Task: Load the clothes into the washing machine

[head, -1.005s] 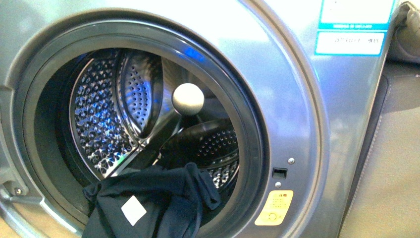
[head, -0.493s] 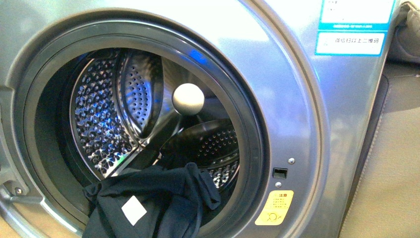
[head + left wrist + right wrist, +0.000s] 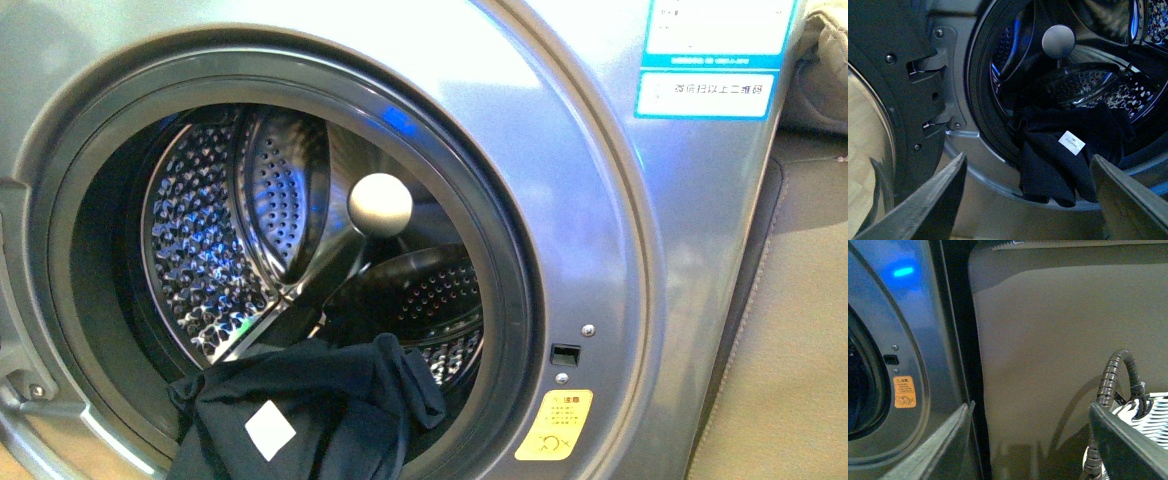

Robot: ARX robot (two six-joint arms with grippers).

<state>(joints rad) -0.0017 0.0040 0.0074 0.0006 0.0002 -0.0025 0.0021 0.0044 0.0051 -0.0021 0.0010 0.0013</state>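
Silver-grey front-loading washing machine [image 3: 600, 230] fills the front view, its round porthole open onto a dimpled, perforated steel drum [image 3: 200, 250] ringed by a dark rubber gasket [image 3: 505, 290]. Beside the porthole, on the machine's face, sit blue-and-white labels [image 3: 710, 60] high up and a yellow warning sticker [image 3: 553, 425] low down, with a small dark latch slot [image 3: 565, 353] between them; the right wrist view shows the same sticker [image 3: 904, 391] and slot, plus a plain brown panel [image 3: 1073, 350] next to the machine that the front view catches only at its edge. Only the left wrist view fully shows the open door's hinge bracket [image 3: 930, 75] on the far side of the porthole from the sticker.

Inside the drum, a pale round knob [image 3: 380, 203] stands at the back. The dark navy soft garment [image 3: 310, 410] lies at the bottom of the drum mouth, draped over the gasket lip, partly in and partly hanging out, its small white square tag [image 3: 270, 430] facing outward. The left wrist view shows that overhang [image 3: 1058, 165] more plainly.

The left gripper [image 3: 1030, 200] hangs in front of the garment with its fingers spread wide, touching nothing. The right gripper [image 3: 1033, 445] is likewise spread apart and empty, facing the brown panel, with a corrugated black cable [image 3: 1108, 390] beside it.
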